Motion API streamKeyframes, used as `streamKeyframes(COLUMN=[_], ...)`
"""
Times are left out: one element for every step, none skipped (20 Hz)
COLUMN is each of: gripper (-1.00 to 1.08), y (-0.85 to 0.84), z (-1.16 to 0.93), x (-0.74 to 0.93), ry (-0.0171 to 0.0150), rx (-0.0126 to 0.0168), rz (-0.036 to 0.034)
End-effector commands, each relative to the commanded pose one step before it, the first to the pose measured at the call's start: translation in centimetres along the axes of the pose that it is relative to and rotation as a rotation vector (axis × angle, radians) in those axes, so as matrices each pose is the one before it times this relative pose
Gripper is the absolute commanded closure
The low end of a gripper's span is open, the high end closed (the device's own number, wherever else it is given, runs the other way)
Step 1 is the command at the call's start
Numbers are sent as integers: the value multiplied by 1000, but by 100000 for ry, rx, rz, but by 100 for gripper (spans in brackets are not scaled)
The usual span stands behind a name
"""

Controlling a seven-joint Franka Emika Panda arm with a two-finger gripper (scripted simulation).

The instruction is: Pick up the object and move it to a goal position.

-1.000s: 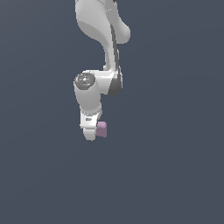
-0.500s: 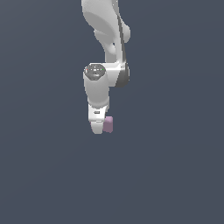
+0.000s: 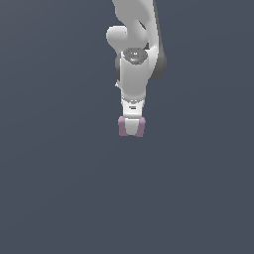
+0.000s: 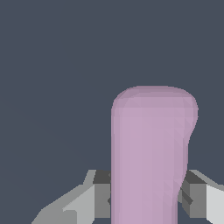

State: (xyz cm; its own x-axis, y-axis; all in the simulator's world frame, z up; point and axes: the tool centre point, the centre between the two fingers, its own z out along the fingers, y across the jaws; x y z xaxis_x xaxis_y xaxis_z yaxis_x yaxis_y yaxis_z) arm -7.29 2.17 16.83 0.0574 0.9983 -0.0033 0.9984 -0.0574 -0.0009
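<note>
The object [image 3: 139,127] is a small pale pink-lilac lump held at the tip of the white arm, showing on both sides of the near finger in the exterior view. My gripper [image 3: 131,129] points straight down and is shut on it, well above the flat grey ground. In the wrist view the object [image 4: 151,153] fills the middle as a tall rounded pink block, with a grey finger [image 4: 98,194] pressed against one side and the other finger [image 4: 197,194] against the opposite side. No goal marker shows in either view.
Only a plain dark grey-blue surface [image 3: 59,188] surrounds the arm in both views. The white arm links [image 3: 134,74] rise out of the top of the exterior view.
The arm has swung toward the exterior view's right and turned about its wrist, carrying the object along. The object now shows on both sides of the finger instead of one.
</note>
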Motion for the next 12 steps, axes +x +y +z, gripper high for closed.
streamKeyframes(gripper=[108, 108, 108, 108, 108, 108, 108, 108, 108, 108, 108, 108], y=[-1324, -463, -436, -407, -377, -347, -316, -283, -250, -216, -180, -146], z=[-1359, -503, -481, -455, -429, -397, -373, -335, -310, -278, -236, -213], x=[1944, 728, 698, 661, 615, 579, 527, 492, 436, 389, 352, 285], ry=[-77, 0, 0, 0, 48, 0, 49, 0, 49, 49, 0, 69], rx=[-49, 0, 0, 0, 5, 0, -3, 0, -3, -3, 0, -6], rz=[35, 0, 0, 0, -7, 0, -1, 0, -1, 0, 0, 3])
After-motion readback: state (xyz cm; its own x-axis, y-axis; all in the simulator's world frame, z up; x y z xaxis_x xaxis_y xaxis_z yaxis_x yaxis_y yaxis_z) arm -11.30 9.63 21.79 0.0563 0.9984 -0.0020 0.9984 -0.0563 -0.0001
